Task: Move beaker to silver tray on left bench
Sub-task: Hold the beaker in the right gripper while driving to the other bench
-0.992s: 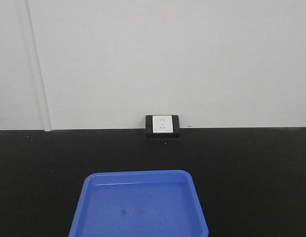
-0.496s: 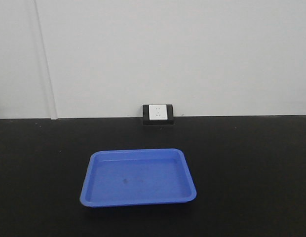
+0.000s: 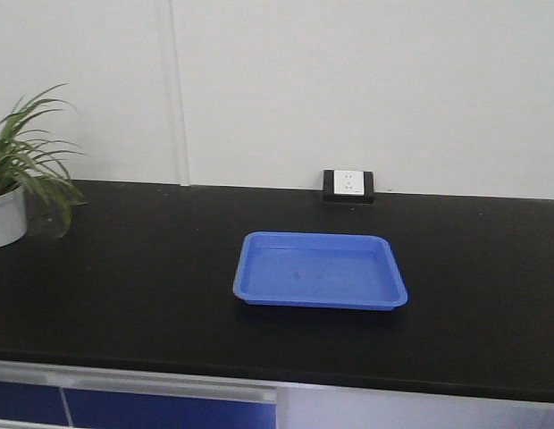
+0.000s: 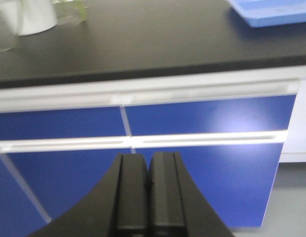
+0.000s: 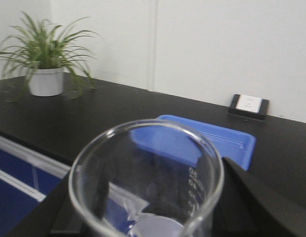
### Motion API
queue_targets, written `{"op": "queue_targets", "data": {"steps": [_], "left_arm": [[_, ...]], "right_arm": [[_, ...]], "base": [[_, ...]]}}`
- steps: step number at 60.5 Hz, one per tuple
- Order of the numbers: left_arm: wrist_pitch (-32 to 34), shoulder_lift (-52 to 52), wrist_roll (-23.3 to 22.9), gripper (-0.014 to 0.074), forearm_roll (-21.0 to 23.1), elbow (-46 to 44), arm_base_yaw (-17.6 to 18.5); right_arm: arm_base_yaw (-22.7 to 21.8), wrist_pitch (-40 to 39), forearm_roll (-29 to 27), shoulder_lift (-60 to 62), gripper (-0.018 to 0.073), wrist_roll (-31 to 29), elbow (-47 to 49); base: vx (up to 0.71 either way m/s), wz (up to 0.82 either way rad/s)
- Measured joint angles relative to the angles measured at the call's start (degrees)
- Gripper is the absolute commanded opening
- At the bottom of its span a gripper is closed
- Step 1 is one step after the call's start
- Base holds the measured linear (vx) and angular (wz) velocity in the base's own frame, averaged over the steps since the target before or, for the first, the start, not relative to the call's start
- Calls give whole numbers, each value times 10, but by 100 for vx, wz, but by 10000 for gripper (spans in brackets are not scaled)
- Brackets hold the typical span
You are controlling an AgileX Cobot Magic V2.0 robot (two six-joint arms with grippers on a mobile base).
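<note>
The beaker (image 5: 192,190), clear glass with printed marks and a round rim, fills the bottom of the right wrist view. My right gripper (image 5: 153,207) is shut on it, a black finger (image 5: 251,202) on each side. It is held off the black bench with the wall socket (image 3: 348,185), on the near side of the bench's front edge. In the left wrist view my left gripper (image 4: 149,163) is shut and empty, low in front of blue cabinet drawers (image 4: 207,118). The silver tray and the left bench are out of view.
A blue plastic tray (image 3: 320,270) lies mid-bench, also visible behind the beaker as the blue tray (image 5: 227,140). A potted plant (image 3: 18,170) stands at the bench's left end. The bench's front edge (image 3: 259,371) runs above the blue cabinet fronts.
The front view has drawn back from the bench and swung left. The blue tray has shrunk and slid to centre-right, and the plant and bench front edge have come into view.
</note>
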State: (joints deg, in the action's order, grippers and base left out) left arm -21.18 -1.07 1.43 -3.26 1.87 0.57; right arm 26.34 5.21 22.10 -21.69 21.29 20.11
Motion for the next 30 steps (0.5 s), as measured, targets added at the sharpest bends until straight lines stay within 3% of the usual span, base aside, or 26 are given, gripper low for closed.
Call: {"op": "queue_targets", "data": {"steps": [30], "left_arm": [[0, 0, 0, 1, 0, 0, 0]], "right_arm": [[0, 0, 0, 0, -11, 0, 0]], "base": [[-35, 39]]}}
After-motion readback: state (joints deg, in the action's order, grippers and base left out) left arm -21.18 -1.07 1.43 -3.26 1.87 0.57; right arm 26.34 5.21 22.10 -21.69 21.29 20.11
